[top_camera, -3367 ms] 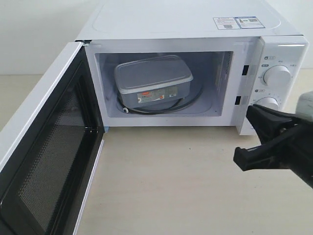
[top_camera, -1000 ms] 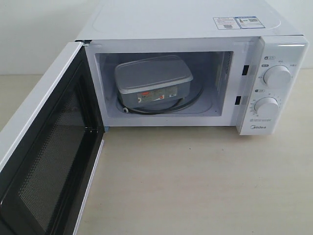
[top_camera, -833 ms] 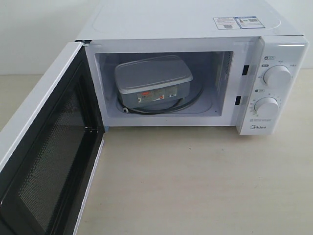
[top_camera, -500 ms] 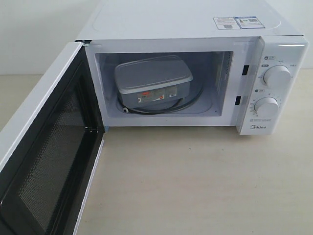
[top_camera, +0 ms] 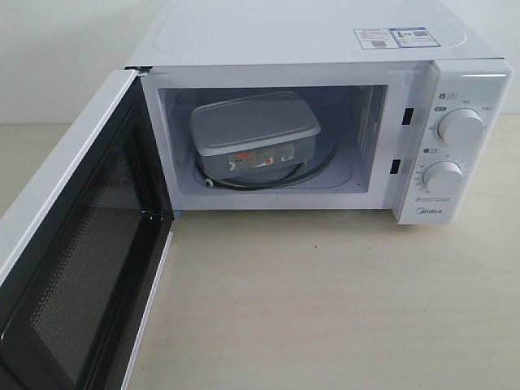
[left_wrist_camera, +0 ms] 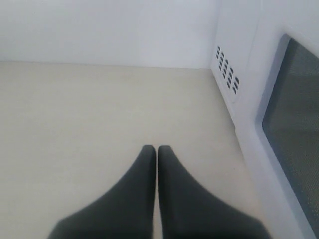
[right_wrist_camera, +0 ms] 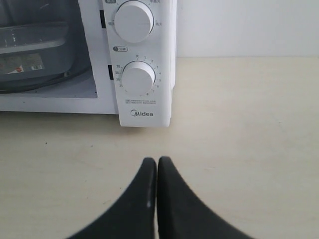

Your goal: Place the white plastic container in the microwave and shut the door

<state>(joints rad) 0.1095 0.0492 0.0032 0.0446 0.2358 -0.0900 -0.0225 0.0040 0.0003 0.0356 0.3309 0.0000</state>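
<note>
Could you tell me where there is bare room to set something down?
The pale tabletop before the large white microwave, beside its open white door, is bare. Inside it is crowded by the lidded white plastic container.

The door (top_camera: 81, 268) runs off the exterior view's left and lower edges. The white plastic container (top_camera: 253, 128) hides most of the turntable (top_camera: 321, 166). Its label print is too small to read, as are the stickers (top_camera: 392, 37) atop the microwave (top_camera: 268, 32).
</note>
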